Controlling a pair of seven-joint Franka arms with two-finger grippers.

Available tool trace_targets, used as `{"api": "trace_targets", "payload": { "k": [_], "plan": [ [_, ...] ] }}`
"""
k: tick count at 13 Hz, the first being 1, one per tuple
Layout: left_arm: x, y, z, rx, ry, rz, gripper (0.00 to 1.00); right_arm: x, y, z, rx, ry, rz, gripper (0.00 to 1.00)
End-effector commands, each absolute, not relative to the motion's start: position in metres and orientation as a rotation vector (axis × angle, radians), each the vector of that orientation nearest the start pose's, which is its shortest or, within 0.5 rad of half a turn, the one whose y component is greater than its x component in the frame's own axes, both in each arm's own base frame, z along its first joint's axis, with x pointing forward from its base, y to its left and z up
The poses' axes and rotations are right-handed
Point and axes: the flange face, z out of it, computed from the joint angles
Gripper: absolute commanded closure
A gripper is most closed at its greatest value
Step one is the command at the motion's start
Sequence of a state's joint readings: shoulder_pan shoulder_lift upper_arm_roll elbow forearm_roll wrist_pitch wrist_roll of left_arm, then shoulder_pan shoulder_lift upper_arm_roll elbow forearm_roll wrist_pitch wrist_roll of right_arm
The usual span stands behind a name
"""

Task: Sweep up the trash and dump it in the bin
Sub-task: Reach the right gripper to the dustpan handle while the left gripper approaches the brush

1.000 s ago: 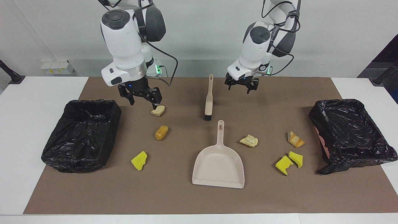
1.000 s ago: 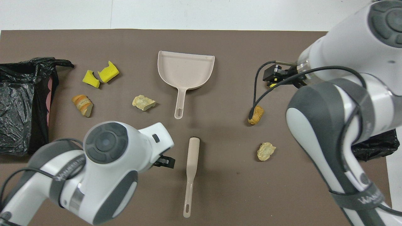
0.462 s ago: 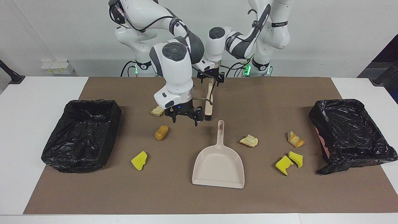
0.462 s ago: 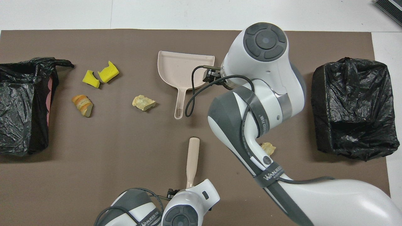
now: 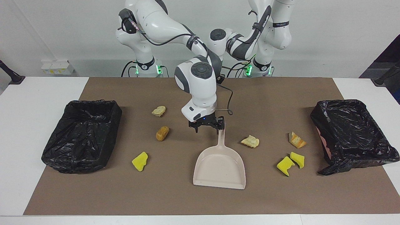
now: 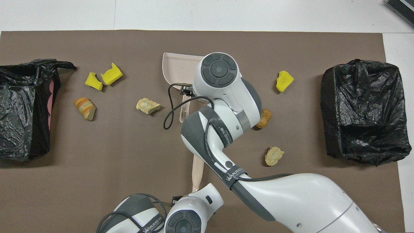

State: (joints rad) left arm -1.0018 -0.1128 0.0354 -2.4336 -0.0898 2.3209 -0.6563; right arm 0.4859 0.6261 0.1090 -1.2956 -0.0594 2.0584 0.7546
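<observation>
Since the earlier frame, the right gripper (image 5: 207, 127) has swung in from the right arm's end and dropped toward the dustpan (image 5: 218, 167). It now hovers over the tip of the dustpan's handle. Its jaws are spread wide and both fingers are still above the handle, which it does not grasp.

The left gripper (image 6: 177, 197) is at the brush's handle end, nearer to the robots than the dustpan. We cannot tell its state, as it is hidden under its own wrist.

No trash is in the dustpan:
- Toward the right arm's end from the dustpan lie a pale lump (image 5: 158, 111), a brown lump (image 5: 162, 133) and a yellow chunk (image 5: 139, 161).
- Toward the left arm's end lie a pale scrap (image 5: 250, 141), an orange lump (image 5: 297, 140) and two yellow chunks (image 5: 285, 165) (image 5: 297, 159).

A black-lined bin (image 5: 81, 134) flanks the dustpan toward the right arm's end, well apart. A second bin (image 5: 353, 134) flanks it toward the left arm's end.
</observation>
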Motion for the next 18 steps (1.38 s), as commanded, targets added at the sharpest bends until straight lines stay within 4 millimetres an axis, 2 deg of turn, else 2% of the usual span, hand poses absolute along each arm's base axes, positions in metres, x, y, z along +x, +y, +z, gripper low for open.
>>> {"api": "trace_targets", "payload": {
  "k": [1,4,11,12,14,15,17,18],
  "plan": [
    [0.266,-0.385,0.342,-3.17,0.366,0.083,1.0,0.635,0.414,0.378,-3.035,0.231,-0.218,0.0],
    [0.28,-0.374,0.34,-3.167,0.305,0.097,1.0,0.63,0.436,0.347,-3.063,0.147,-0.258,0.0],
    [0.278,-0.372,0.338,-3.144,0.305,0.133,1.0,0.625,0.448,0.342,-3.041,0.057,-0.287,0.05],
    [0.277,-0.37,0.337,-3.131,0.302,0.154,1.0,0.625,0.448,0.342,-3.044,0.041,-0.286,0.1],
    [0.277,-0.369,0.337,-3.124,0.305,0.164,1.0,0.627,0.446,0.341,-3.051,0.036,-0.292,0.32],
    [0.278,-0.369,0.337,-3.124,0.305,0.164,1.0,0.627,0.444,0.341,-3.056,0.034,-0.296,0.47],
    [0.28,-0.368,0.338,-3.126,0.305,0.163,1.0,0.627,0.443,0.34,-3.064,0.035,-0.294,0.92],
    [0.285,-0.361,0.338,-3.118,0.281,0.18,1.0,0.629,0.442,0.341,-3.063,0.039,-0.303,1.0]
  ]
}}
